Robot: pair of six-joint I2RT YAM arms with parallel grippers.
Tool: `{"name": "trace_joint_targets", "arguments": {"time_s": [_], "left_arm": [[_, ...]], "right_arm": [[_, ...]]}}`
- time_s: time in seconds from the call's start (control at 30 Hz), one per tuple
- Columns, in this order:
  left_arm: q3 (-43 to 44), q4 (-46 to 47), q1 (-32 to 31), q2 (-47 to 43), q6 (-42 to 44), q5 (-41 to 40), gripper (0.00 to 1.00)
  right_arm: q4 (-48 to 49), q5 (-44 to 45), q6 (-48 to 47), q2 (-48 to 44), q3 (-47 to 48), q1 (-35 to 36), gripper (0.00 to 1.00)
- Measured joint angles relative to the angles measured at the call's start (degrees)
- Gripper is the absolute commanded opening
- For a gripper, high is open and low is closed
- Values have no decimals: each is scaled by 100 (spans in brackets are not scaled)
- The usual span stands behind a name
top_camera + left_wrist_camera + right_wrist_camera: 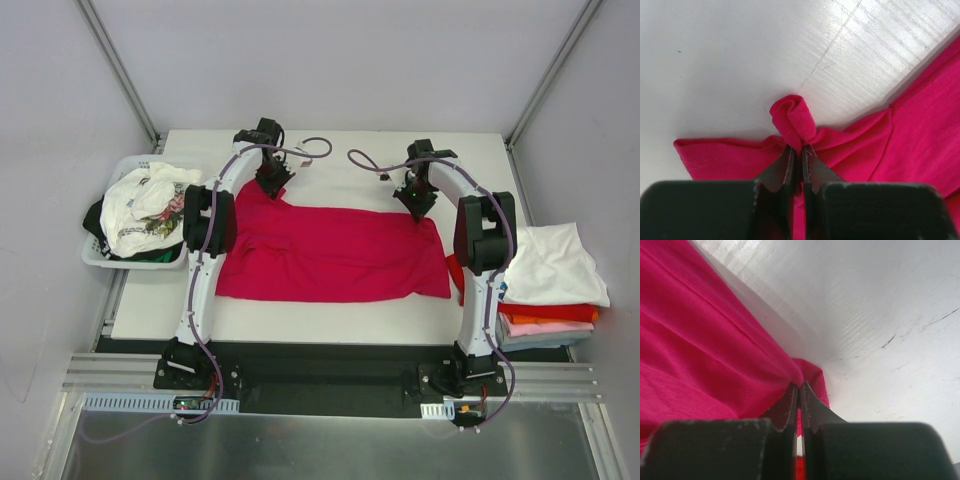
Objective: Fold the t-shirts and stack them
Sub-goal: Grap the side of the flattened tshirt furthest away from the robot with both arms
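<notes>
A crimson-magenta t-shirt (pixel 330 255) lies spread across the middle of the white table. My left gripper (pixel 272 185) is shut on a bunched far-left corner of it (pixel 792 120), held just above the table. My right gripper (pixel 417 200) is shut on the far-right edge of the same shirt (pixel 810 372). A stack of folded t-shirts (pixel 550 275), white on top with red, orange and pink below, sits at the right edge. Unfolded white printed and dark t-shirts (pixel 140 210) fill the basket on the left.
A white plastic basket (pixel 100 255) stands off the table's left edge. The table (pixel 330 320) has bare surface along its near edge and behind the shirt. Metal frame posts rise at the back corners.
</notes>
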Motion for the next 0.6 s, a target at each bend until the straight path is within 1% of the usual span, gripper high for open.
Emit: {"name": "trace_joint_targets", "arguments": {"time_s": [0.37,0.6], "left_arm": [[-52,76,-20,-52,-83,-173,0],[-173,138,-37,-179,-273,-411,0]], "right_arm": [[26,66,24,-20,-87,0,1],[35,125,57,-369,-260,2,0]]}}
